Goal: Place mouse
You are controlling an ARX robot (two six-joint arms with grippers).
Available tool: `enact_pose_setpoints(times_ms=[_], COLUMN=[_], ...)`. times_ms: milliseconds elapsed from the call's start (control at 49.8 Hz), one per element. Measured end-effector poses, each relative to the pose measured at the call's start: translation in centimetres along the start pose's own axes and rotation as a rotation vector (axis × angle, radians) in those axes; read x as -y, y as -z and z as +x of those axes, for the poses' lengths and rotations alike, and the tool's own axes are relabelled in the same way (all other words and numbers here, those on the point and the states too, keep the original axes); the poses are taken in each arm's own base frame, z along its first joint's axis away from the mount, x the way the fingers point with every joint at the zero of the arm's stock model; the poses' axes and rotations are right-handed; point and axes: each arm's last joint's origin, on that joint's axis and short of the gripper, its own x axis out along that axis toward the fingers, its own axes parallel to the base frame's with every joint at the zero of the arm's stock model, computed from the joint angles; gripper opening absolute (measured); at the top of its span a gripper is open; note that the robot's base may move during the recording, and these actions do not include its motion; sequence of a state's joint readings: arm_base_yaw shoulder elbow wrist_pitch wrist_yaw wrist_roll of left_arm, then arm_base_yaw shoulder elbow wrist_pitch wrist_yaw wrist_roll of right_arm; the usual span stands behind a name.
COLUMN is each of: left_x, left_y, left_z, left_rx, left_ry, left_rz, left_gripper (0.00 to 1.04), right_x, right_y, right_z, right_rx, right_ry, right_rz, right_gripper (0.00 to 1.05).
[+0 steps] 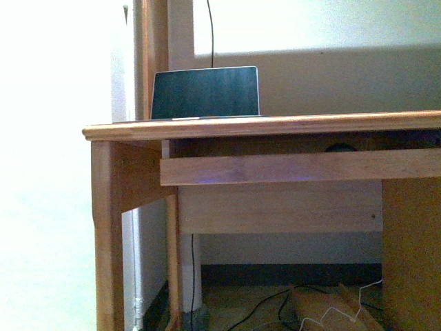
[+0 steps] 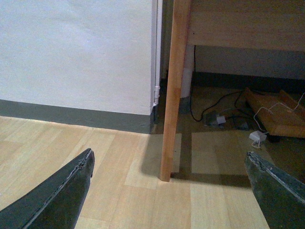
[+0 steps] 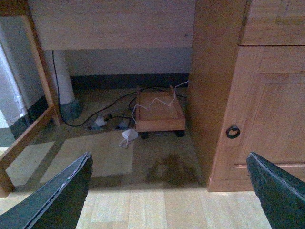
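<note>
In the front view the mouse [image 1: 341, 147] shows only as a small dark dome on the pull-out shelf under the desktop, peeking over the shelf's front rail [image 1: 275, 167]. Neither arm shows in that view. My left gripper [image 2: 167, 155] is open and empty, low over the wooden floor and facing the desk's left leg [image 2: 171, 90]. My right gripper [image 3: 169, 155] is open and empty, low over the floor and facing the space under the desk. The mouse is in neither wrist view.
A laptop [image 1: 204, 92] stands open on the desktop [image 1: 262, 126] at the left. Under the desk are cables and a small wheeled wooden stand [image 3: 158, 114]. A cabinet door with a ring handle [image 3: 232, 131] is at the right; a white wall [image 2: 76, 52] is at the left.
</note>
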State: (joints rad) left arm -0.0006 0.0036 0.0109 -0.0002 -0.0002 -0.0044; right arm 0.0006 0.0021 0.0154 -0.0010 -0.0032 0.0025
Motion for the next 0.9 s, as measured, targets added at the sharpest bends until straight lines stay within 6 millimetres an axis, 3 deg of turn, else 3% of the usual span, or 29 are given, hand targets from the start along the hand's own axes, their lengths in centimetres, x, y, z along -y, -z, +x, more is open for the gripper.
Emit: enact_pose_setpoints(times_ms=[903], left_x=[0.0], left_y=[0.0], left_z=[0.0], left_rx=[0.0], left_ry=[0.0], left_rz=[0.0], left_gripper=[0.97], right_x=[0.0], right_y=[0.0], right_z=[0.0], right_rx=[0.0], right_ry=[0.0], right_rz=[0.0], right_gripper=[0.97])
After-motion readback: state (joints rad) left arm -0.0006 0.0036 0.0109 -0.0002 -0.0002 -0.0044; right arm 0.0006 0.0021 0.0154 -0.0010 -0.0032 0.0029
